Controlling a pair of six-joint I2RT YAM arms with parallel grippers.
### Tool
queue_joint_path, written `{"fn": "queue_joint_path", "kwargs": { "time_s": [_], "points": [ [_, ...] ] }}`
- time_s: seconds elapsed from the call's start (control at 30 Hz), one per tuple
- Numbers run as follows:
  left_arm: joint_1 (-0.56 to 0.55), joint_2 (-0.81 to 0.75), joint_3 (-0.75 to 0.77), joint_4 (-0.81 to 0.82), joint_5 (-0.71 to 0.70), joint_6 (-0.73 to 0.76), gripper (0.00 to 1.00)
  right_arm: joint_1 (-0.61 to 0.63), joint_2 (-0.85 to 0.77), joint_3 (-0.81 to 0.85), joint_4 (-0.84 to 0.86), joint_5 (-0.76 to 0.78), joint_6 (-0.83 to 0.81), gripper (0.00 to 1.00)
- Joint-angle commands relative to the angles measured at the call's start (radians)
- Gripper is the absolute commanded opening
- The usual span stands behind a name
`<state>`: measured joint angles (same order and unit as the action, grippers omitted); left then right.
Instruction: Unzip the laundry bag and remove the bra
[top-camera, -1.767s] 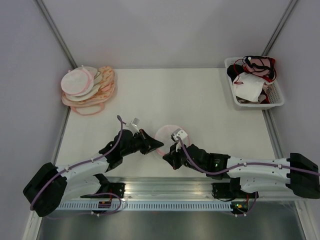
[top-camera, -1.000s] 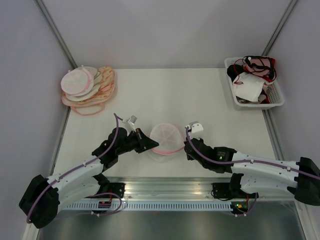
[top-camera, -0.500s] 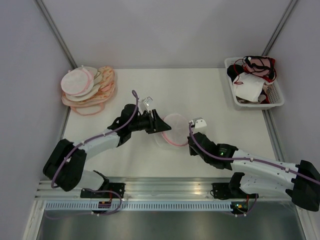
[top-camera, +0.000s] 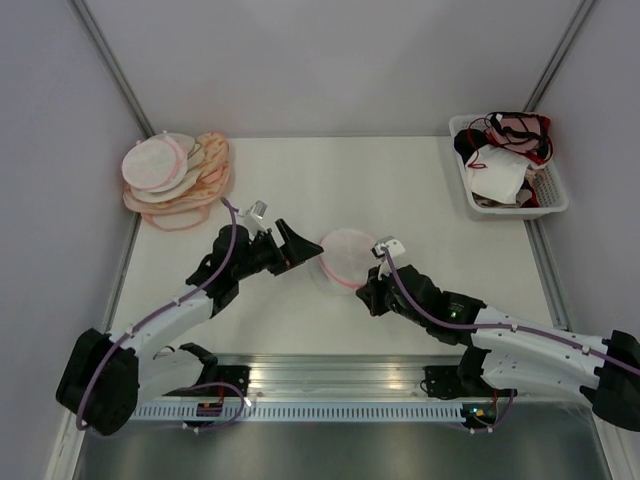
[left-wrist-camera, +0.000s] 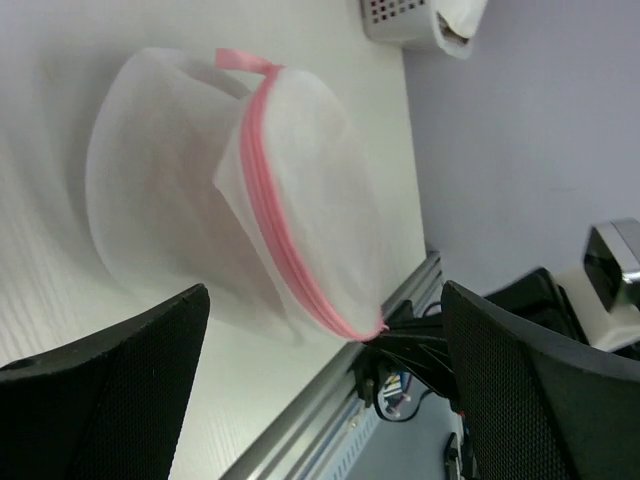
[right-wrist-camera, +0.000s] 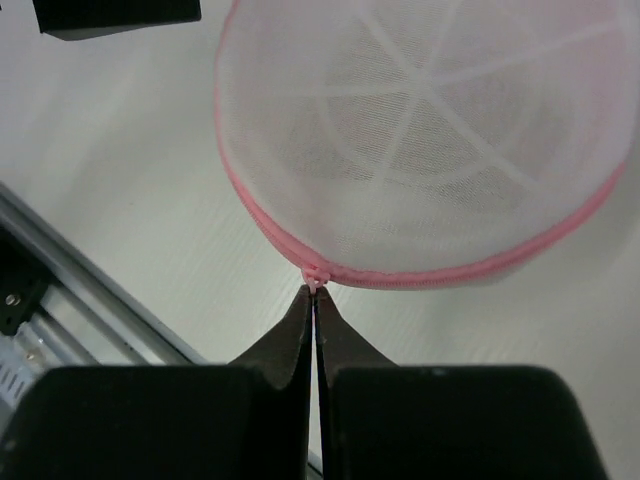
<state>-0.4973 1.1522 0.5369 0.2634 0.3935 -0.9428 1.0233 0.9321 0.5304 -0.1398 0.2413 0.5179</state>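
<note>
The laundry bag (top-camera: 347, 255) is a round white mesh pouch with a pink zip rim, standing tilted on the table's middle. Its dome fills the right wrist view (right-wrist-camera: 430, 130). My right gripper (top-camera: 366, 287) is at its near right edge, shut on the small pink zip pull (right-wrist-camera: 316, 274); the fingertips (right-wrist-camera: 300, 305) meet just under the rim. My left gripper (top-camera: 295, 247) is just left of the bag, open, touching nothing. In the left wrist view the bag (left-wrist-camera: 300, 180) stands ahead of the spread fingers (left-wrist-camera: 120, 370). The bra is hidden; the mesh shows only a grey shade inside.
A pile of similar pink- and orange-rimmed pouches (top-camera: 175, 175) lies at the back left corner. A white basket (top-camera: 553, 200) with white, black and red-strapped garments stands at the back right. An aluminium rail (top-camera: 330, 370) runs along the near edge. Grey walls close three sides.
My left gripper, shut at the bag's left rim a second ago, has opened, let go and drawn back to the left. The right gripper stays shut at the bag's near edge.
</note>
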Motion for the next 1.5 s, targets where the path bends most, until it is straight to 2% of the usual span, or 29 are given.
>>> {"fn": "queue_joint_path", "kwargs": {
  "time_s": [0.0,0.13,0.23,0.33,0.43,0.47,0.53,0.57,0.67,0.7,0.8,0.97,1.13,1.17,1.3,1.47],
  "points": [
    [-0.032,-0.143,-0.086,-0.026,-0.050,-0.106,1.00,0.000,0.022,-0.009,0.189,-0.172,-0.045,0.00],
    [-0.099,-0.195,-0.106,-0.049,-0.012,-0.146,1.00,0.000,0.086,0.009,0.265,-0.299,-0.048,0.01],
    [-0.150,-0.175,-0.123,-0.036,-0.039,-0.159,1.00,0.000,0.129,0.016,0.333,-0.339,-0.042,0.00],
    [-0.171,-0.118,-0.144,0.052,-0.025,-0.186,0.97,0.000,0.158,0.023,0.350,-0.367,-0.042,0.00],
    [-0.191,-0.046,-0.135,0.129,-0.007,-0.188,0.81,0.000,0.159,0.023,0.342,-0.379,-0.045,0.00],
    [-0.195,-0.014,-0.127,0.143,-0.002,-0.185,0.67,0.000,0.154,0.025,0.338,-0.375,-0.048,0.01],
    [-0.199,0.013,-0.123,0.180,0.005,-0.185,0.49,-0.002,0.146,0.026,0.318,-0.367,-0.055,0.00],
    [-0.199,0.024,-0.123,0.191,0.007,-0.186,0.31,0.000,0.142,0.026,0.310,-0.364,-0.056,0.00],
    [-0.199,0.044,-0.124,0.197,-0.002,-0.188,0.06,0.000,0.120,0.025,0.284,-0.353,-0.059,0.00],
    [-0.199,0.041,-0.123,0.192,-0.005,-0.186,0.03,-0.002,0.117,0.028,0.275,-0.356,-0.062,0.00],
    [-0.199,0.024,-0.115,0.140,-0.033,-0.166,0.02,0.000,0.116,0.043,0.203,-0.358,-0.067,0.00],
    [-0.184,-0.045,-0.092,0.024,-0.076,-0.110,0.02,0.003,0.117,0.049,-0.022,-0.281,-0.090,0.00],
    [-0.149,-0.086,-0.081,-0.050,-0.042,-0.047,0.02,0.003,0.085,0.057,-0.251,0.025,-0.013,0.00],
    [-0.146,-0.089,-0.078,-0.067,-0.036,-0.037,0.02,0.001,0.064,0.062,-0.268,0.108,0.016,0.00],
    [-0.129,-0.049,-0.046,-0.101,0.068,0.042,0.02,-0.022,0.034,0.086,-0.306,0.268,0.065,0.00],
    [-0.112,0.069,0.096,-0.154,0.208,0.240,0.02,-0.049,0.063,0.109,-0.244,0.326,0.028,0.00]
  ]
}}
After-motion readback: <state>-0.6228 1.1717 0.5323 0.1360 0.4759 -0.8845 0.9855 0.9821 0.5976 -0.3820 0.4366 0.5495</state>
